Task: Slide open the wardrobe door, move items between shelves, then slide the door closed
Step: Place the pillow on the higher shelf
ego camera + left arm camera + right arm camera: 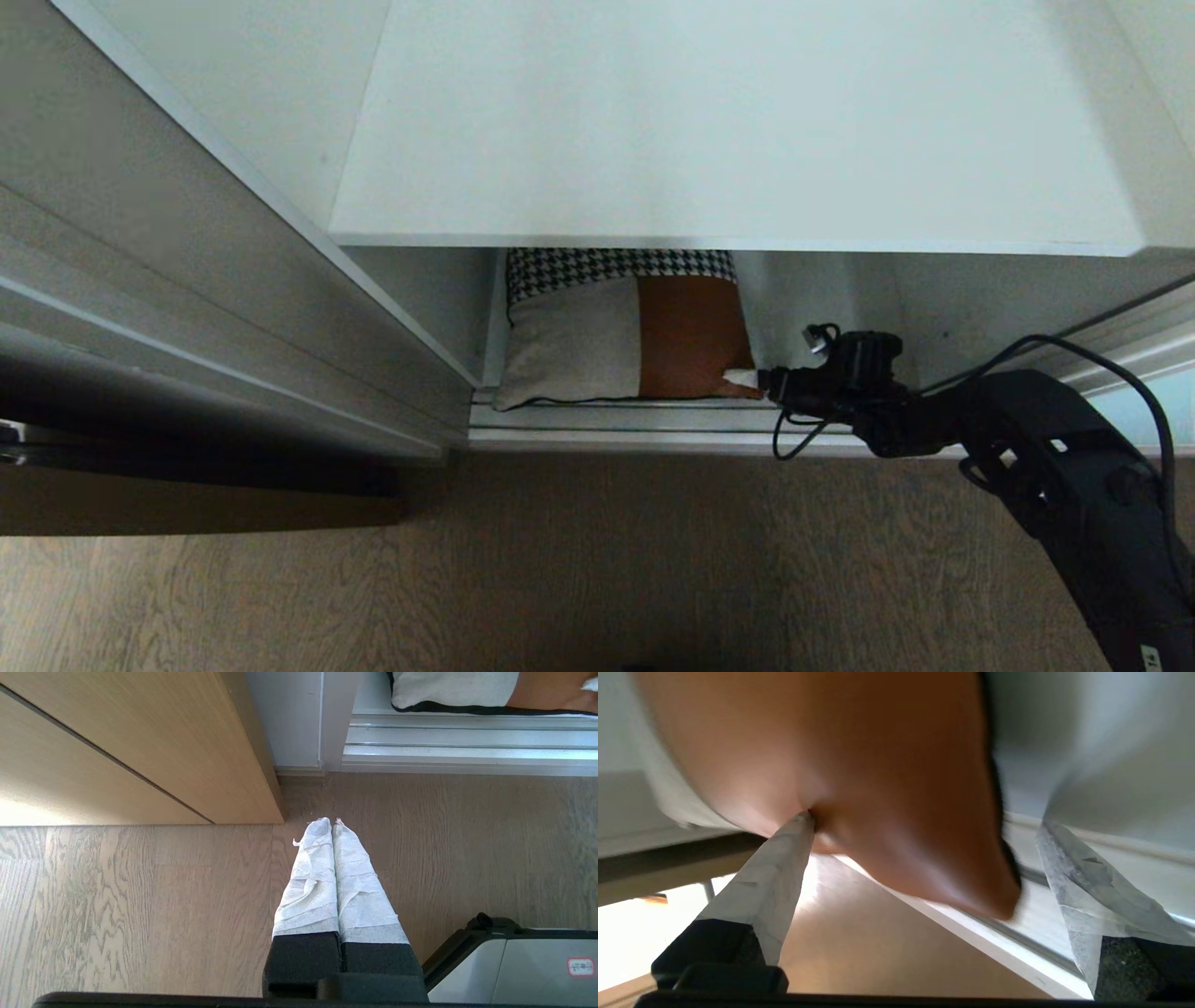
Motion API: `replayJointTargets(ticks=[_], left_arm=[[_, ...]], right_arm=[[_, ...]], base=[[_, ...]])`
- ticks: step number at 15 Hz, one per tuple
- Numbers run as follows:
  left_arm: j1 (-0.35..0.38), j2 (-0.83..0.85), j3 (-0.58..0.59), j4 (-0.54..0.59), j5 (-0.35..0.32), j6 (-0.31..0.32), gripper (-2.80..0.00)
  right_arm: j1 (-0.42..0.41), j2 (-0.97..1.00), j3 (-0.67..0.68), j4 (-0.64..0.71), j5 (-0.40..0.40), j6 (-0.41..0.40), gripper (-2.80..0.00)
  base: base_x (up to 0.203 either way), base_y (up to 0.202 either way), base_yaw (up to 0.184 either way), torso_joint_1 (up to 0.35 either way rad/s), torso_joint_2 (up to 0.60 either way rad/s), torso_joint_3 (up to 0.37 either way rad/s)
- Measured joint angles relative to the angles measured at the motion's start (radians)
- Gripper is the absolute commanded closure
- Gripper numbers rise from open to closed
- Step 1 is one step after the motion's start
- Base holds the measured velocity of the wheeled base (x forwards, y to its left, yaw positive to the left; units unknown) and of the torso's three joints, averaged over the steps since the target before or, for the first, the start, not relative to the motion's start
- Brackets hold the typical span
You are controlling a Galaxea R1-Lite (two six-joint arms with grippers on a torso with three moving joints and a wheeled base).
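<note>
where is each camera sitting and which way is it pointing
Head view: up on the robot, facing forward and down into the wardrobe; shows the shelf, the cushion below it, and the right gripper.
Left wrist view: behind the shut left gripper, facing down at the wood floor.
Right wrist view: behind the open right gripper, close on the cushion's brown corner, one finger touching it.
Shared: all three show the cushion.

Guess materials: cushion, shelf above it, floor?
Cushion: woven cream cloth, houndstooth strip on top, rust panel that looks like smooth leather or faux leather, judging by its sheen in the right wrist view. Shelf: matte white board, probably laminate. Floor: grey-brown wood-grain planks, wood or vinyl.
</note>
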Motion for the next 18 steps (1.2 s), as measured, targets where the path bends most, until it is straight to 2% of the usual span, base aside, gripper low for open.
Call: replayJointTargets(ticks=[2,4,11,15,18], left_arm=[[0.0,0.0,0.0,0.0,0.0,0.0,0.0],[0.0,0.0,0.0,0.0,0.0,0.0,0.0],[0.0,0.0,0.0,0.0,0.0,0.0,0.0],[0.0,0.0,0.0,0.0,0.0,0.0,0.0],[0.0,0.0,0.0,0.0,0.0,0.0,0.0]], right_arm=[[0.001,0.003,-0.001,-0.074,0.007,0.051,-2.8],[0.0,0.007,-0.001,-0.123,0.006,0.063,-2.8],[0.001,0.012,0.001,-0.131,0.007,0.075,-2.8],[0.0,-0.004,0.002,-0.153,0.031,0.2,-2.8],[0.0,-0.017,0.014,-0.155,0.034,0.217,-2.8]], base=[[0.0,0.0,0.0,0.0,0.0,0.0],[0.0,0.0,0.0,0.0,0.0,0.0],[0.0,0.0,0.0,0.0,0.0,0.0],[0.0,0.0,0.0,0.0,0.0,0.0],[0.0,0.0,0.0,0.0,0.0,0.0]])
